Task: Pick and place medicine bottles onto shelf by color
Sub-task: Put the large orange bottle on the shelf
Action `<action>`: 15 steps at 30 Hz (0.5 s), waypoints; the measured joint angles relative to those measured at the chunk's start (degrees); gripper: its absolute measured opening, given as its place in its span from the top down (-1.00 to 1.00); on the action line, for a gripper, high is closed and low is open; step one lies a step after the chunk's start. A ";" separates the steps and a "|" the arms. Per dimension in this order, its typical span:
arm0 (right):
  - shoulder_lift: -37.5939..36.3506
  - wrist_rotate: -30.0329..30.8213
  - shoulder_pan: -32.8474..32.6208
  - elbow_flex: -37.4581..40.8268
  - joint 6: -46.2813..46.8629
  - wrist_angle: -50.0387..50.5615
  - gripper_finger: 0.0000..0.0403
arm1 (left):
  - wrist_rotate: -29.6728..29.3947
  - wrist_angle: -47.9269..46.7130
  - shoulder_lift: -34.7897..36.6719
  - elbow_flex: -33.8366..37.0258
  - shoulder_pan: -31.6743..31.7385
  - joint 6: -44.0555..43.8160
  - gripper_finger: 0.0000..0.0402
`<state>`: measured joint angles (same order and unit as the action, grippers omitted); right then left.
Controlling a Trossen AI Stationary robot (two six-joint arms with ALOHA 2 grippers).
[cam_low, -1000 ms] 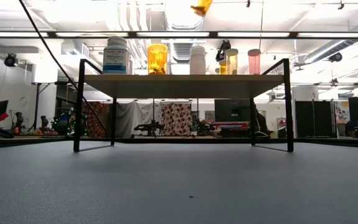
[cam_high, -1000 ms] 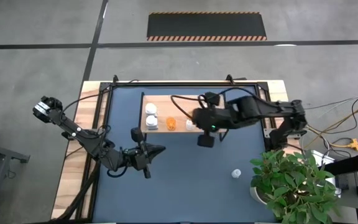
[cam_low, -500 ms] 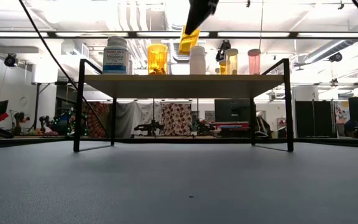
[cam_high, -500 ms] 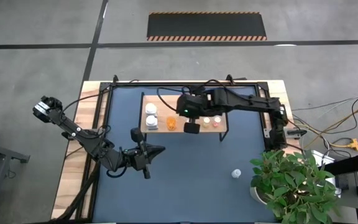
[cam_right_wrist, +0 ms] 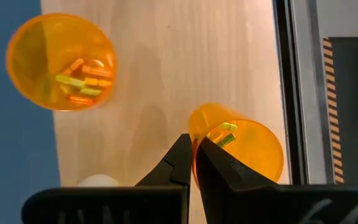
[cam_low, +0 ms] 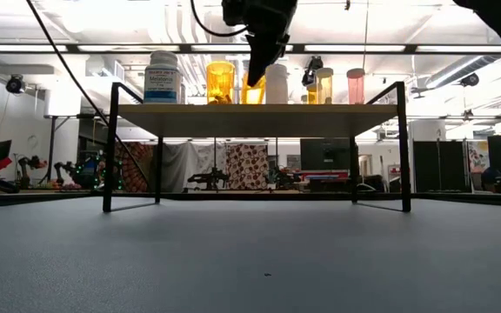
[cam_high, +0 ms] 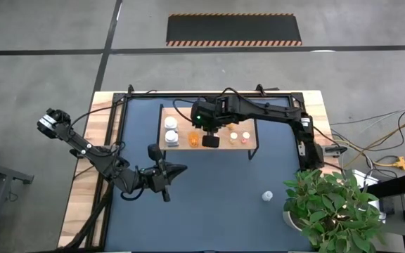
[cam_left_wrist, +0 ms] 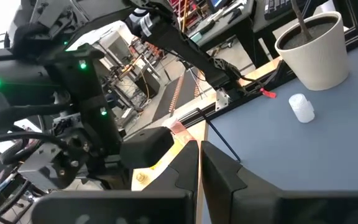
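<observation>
**Orange bottle goes next to its orange friend**

The right gripper (cam_right_wrist: 192,163) pinches the rim of a small see-through orange pill bottle (cam_right_wrist: 241,144), jaws squeezed tight. It holds it just over the light wooden shelf with the thin black frame (cam_high: 181,111), beside another open orange bottle (cam_right_wrist: 61,61) (same colors sit together). The left gripper (cam_high: 178,169) waits shut, high over the blue table.

Light-wood shelf (cam_high: 181,145) carries upright medicine bottles (cam_low: 220,83) — white ones at one end, amber in the middle; another amber bottle (cam_right_wrist: 238,146) sits open-topped, and one white bottle (cam_high: 266,196) stands alone on the tabletop.
</observation>
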<state>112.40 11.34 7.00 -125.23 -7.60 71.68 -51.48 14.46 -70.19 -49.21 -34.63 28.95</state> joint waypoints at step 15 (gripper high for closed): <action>0.42 -7.14 0.31 0.04 -3.00 -0.62 0.94 | 0.02 0.02 0.00 0.02 0.00 0.00 1.00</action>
<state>112.82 4.19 7.31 -125.19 -10.60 71.05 -51.46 14.48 -70.19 -49.19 -34.63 28.95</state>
